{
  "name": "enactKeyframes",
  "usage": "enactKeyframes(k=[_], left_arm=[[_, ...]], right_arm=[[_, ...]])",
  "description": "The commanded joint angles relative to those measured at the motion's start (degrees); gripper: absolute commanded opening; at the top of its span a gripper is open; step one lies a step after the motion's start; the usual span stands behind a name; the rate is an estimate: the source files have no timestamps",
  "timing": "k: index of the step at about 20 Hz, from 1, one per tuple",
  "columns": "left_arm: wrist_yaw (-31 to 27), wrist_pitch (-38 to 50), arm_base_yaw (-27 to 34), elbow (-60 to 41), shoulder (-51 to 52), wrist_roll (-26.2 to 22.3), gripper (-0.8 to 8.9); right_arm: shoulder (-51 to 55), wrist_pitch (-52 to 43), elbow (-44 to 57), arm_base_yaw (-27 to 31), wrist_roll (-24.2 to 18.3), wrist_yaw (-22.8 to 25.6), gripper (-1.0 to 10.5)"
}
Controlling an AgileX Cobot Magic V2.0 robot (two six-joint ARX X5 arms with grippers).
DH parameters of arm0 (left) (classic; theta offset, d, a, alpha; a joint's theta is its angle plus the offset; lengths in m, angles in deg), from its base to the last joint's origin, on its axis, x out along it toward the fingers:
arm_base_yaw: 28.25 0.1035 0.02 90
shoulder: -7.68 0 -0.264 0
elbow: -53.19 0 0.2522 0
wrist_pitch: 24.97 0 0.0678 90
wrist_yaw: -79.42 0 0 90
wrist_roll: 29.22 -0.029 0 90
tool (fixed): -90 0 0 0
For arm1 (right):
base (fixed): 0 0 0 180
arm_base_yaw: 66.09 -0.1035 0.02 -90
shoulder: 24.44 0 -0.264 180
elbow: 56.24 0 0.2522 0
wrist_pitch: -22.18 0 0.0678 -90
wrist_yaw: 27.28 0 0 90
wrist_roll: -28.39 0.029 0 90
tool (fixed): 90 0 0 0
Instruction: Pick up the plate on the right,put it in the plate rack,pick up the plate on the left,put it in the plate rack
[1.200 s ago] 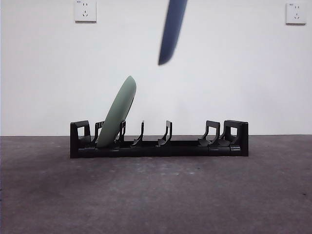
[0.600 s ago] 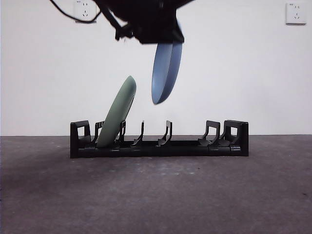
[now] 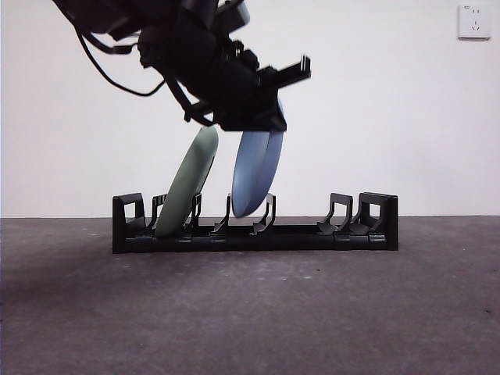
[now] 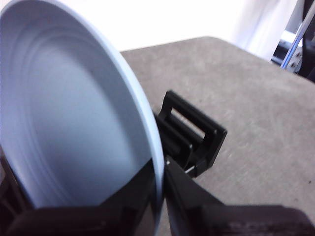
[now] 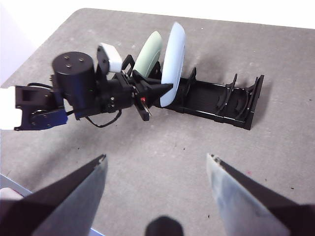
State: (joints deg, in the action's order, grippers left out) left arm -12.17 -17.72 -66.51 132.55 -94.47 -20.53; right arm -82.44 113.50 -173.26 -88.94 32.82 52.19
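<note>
A blue plate (image 3: 254,176) hangs on edge with my left gripper (image 3: 250,117) shut on its upper rim. Its lower edge is down between two middle prongs of the black plate rack (image 3: 312,234). Whether it rests on the rack's base I cannot tell. In the left wrist view the blue plate (image 4: 64,123) fills the left half of the frame, with a jaw on either side of its rim and the rack's blocky end (image 4: 194,137) behind. A green plate (image 3: 187,183) leans in the rack's left slots. My right gripper (image 5: 157,162) is open and empty, high above the table, looking down at the rack (image 5: 221,105).
The left arm's dark body and cable (image 3: 117,70) fill the upper left of the front view. A wall socket (image 3: 474,21) is on the white wall behind. Dark grey tabletop (image 3: 250,312) stretches in front of the rack. The rack's right-hand prongs (image 3: 337,211) hold nothing.
The left arm has come down from above with the blue plate, lowering it from well above the rack to between the middle prongs. The green plate has not moved.
</note>
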Motion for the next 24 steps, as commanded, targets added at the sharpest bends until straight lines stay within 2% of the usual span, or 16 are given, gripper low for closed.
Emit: enactKeyframes(k=[1, 12, 15, 17, 20, 24], left_arm=[[-0.1, 0.7, 0.5, -0.2, -1.2, 0.0, -0.08], [-1.6, -4.1, 0.9, -0.2, -3.2, -2.8, -0.09], [-1.1, -4.0, 0.8, -0.2, -3.2, -2.7, 0.02], [1.2, -4.6, 0.8, -0.2, -3.2, -2.8, 0.12], [2.8, -5.2, 0.5, -0.2, -3.2, -2.7, 2.04], [3.1, -5.6, 0.3, -0.2, -3.2, -1.1, 2.29]], right_arm=[[0.1, 1.3, 0.4, 0.0, -0.6, -0.2, 3.5], [0.1, 1.3, 0.4, 0.0, -0.6, -0.6, 3.5], [0.1, 1.3, 0.4, 0.0, -0.6, -0.6, 3.5], [0.1, 1.3, 0.4, 0.0, -0.7, -0.6, 3.5], [0.1, 1.3, 0.4, 0.0, -1.0, -0.6, 3.5], [0.1, 1.3, 0.4, 0.0, -1.2, -0.6, 3.5]])
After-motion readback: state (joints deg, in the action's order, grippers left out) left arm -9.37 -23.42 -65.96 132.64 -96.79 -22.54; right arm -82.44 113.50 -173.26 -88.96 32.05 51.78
